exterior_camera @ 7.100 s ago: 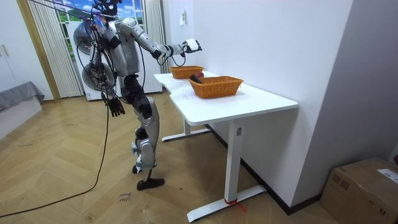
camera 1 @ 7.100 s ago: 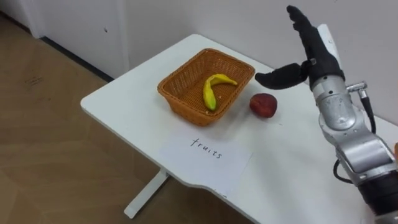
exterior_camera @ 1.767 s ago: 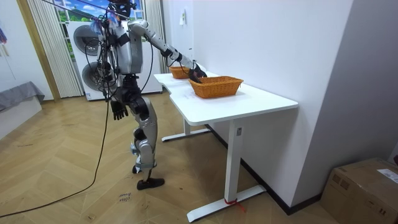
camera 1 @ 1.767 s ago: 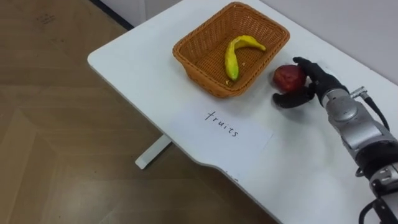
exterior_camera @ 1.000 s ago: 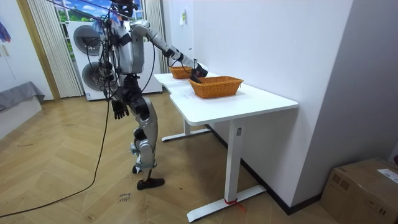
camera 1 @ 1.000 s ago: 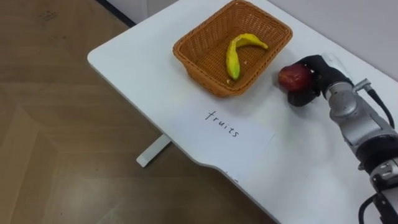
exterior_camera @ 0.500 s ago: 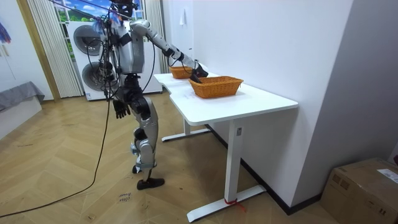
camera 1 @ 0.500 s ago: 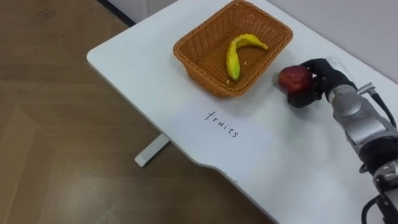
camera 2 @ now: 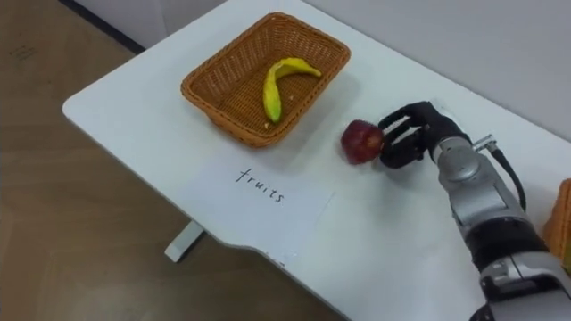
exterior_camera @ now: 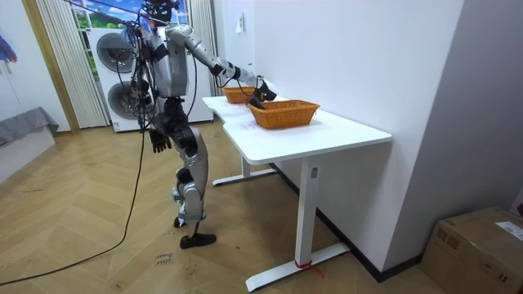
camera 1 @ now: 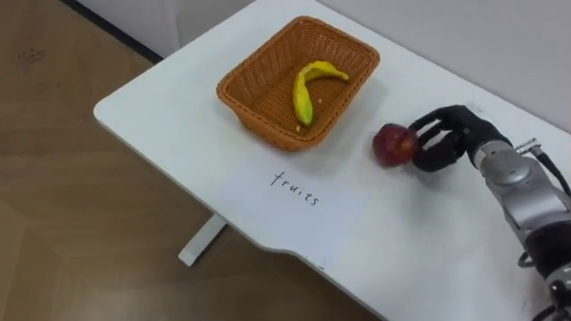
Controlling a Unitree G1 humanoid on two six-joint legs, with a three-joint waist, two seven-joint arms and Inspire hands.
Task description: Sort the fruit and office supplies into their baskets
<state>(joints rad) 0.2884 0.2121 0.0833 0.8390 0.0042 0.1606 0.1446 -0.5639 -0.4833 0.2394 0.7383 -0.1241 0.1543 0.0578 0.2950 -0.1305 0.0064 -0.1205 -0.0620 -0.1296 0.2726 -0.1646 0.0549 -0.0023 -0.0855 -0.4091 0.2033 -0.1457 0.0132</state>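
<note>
A red apple (camera 1: 393, 144) is just right of the wicker fruit basket (camera 1: 252, 120), low over the white table (camera 1: 169, 116). My right hand (camera 1: 451, 138) reaches in from the right, its fingertips at the apple's right side. Whether the apple rests on the table or hangs just above it, I cannot tell. A yellow banana (camera 1: 306, 89) lies inside the basket. In the right eye view the apple (camera 2: 359, 141) and my right hand (camera 2: 412, 134) show the same pose. My left hand (exterior_camera: 159, 143) hangs at my side, fingers relaxed.
A sheet of paper with a handwritten label (camera 1: 299, 198) lies in front of the basket near the table's edge. A second wicker basket (exterior_camera: 284, 113) stands further along the table; its rim (camera 2: 562, 223) shows at far right. I stand at the table's long side.
The whole picture has shifted, so the camera moved. My right hand's fingertips are now only at the right side of the apple, which now sits slightly farther from the basket's corner.
</note>
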